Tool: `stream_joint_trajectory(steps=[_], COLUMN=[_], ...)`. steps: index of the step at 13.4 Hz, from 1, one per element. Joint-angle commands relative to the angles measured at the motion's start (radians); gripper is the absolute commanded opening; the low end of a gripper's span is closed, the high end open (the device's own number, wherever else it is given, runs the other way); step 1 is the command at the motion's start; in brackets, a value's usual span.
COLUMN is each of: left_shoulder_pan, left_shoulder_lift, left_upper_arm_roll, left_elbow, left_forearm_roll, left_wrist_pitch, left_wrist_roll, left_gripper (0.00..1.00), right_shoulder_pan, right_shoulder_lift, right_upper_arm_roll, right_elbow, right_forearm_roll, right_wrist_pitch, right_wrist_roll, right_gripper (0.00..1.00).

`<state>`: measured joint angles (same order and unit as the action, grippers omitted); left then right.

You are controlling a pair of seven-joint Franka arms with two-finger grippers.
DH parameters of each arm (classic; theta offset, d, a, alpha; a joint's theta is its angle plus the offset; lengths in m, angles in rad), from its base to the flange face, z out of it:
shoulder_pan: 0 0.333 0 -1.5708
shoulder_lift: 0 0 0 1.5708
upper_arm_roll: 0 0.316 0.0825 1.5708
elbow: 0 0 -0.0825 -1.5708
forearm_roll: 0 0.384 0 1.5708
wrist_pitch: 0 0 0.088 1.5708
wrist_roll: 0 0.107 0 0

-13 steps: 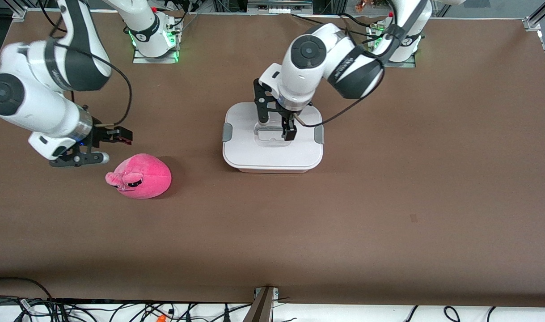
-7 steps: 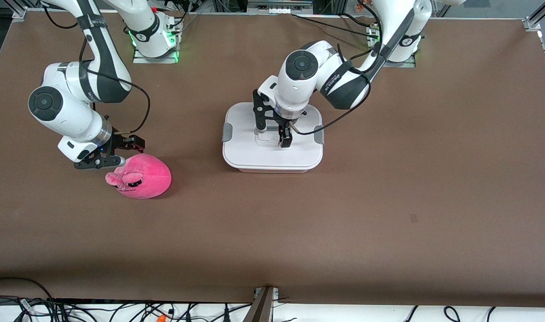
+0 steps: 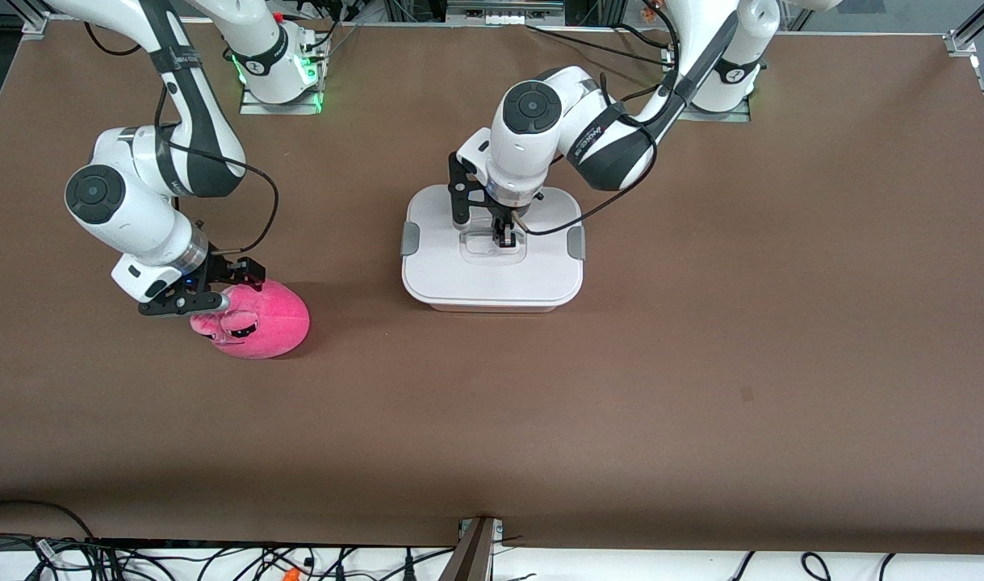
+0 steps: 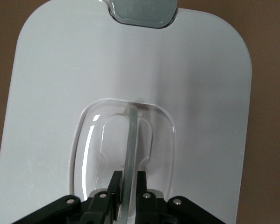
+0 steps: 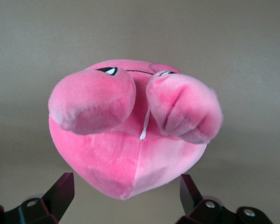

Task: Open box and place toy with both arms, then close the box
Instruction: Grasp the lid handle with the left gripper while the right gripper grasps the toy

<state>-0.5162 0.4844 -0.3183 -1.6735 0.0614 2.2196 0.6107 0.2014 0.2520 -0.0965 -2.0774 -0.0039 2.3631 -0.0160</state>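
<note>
Box (image 3: 492, 274) mid-table, lid still on, nothing placed yet. Left gripper (image 3: 504, 239) clamped on clear handle (image 4: 129, 140), ready for lifting. Toy (image 3: 257, 319) on table toward right arm's end; right gripper (image 3: 205, 292) spread wide around it, not gripping. Placing and closing still ahead.

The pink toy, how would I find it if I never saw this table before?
Start at the brown table and find the white-lidded box in the middle. Go toward the right arm's end, a bit nearer the front camera, to the open right gripper. Under it sits the pink plush toy, the only round, fuzzy thing there.
</note>
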Motion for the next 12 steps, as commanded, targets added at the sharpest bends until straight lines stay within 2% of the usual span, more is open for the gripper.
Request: stream_joint_trajectory(steps=[1,2,3,4,5,8,9,12], left_shoulder_pan=[-0.010,-0.011,-0.011,-0.010,-0.008,-0.011,-0.011,0.027], left_shoulder_lift=[-0.004,-0.009,-0.013,-0.023,-0.033,-0.070,-0.090,-0.153], left_upper_arm_roll=[0.002,0.002,0.001,0.001,0.001,-0.004,-0.004,0.010], left_elbow=[0.015,0.017,0.021,0.021,0.024,0.080,0.087,0.106], left_forearm_roll=[0.026,0.026,0.026,0.026,0.026,0.024,0.024,0.024], left_wrist_pitch=[-0.021,-0.021,-0.024,-0.037,-0.052,-0.193,-0.243,-0.432], left_wrist_roll=[0.000,0.000,0.004,0.004,0.004,0.000,0.000,0.015], left_gripper=[0.00,0.00,0.00,0.00,0.00,0.00,0.00,0.00], right_shoulder_pan=[-0.007,-0.007,-0.007,-0.007,-0.007,-0.014,-0.016,-0.027], right_shoulder_lift=[0.027,0.041,0.049,0.052,0.052,0.053,0.053,0.058], right_upper_arm_roll=[0.000,0.000,0.000,0.000,0.000,0.000,0.000,0.000], right_elbow=[0.019,0.019,0.017,0.014,0.014,0.017,0.019,0.025], right_forearm_roll=[0.002,0.002,0.005,0.005,0.005,0.004,0.005,0.004], right_wrist_pitch=[0.044,0.060,0.073,0.076,0.076,0.071,0.070,0.070], right_wrist_roll=[-0.024,-0.024,-0.024,-0.028,-0.042,-0.057,-0.088,-0.127], right_gripper=[1.00,0.99,0.94,0.85,0.70,0.11,0.00,0.00])
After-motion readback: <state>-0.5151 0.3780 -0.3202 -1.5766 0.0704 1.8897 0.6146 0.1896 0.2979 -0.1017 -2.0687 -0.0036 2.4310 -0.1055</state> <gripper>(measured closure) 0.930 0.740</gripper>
